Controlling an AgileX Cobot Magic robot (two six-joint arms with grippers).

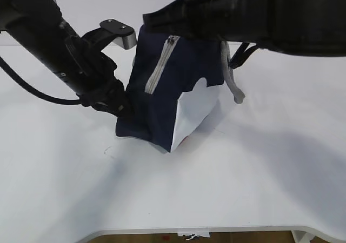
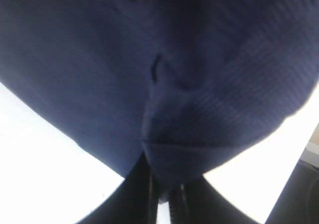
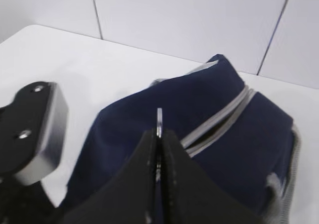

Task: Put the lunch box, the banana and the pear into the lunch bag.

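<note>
The navy lunch bag [image 1: 178, 86] with a white end panel stands tilted on the table, its grey zipper [image 1: 159, 67] running up its side. My left gripper [image 1: 123, 109] is shut on a pinch of the bag's navy fabric [image 2: 179, 159] at its lower left corner. My right gripper [image 1: 174, 35] is shut and empty above the bag's top. The zipper track [image 3: 219, 122] shows a narrow gap in the right wrist view. The lunch box, banana and pear are out of view.
The bag's grey strap handles [image 1: 232, 83] hang down its right side. The white table [image 1: 243, 173] spreads round the bag, with its front edge at the bottom of the exterior view. A white panelled wall stands behind.
</note>
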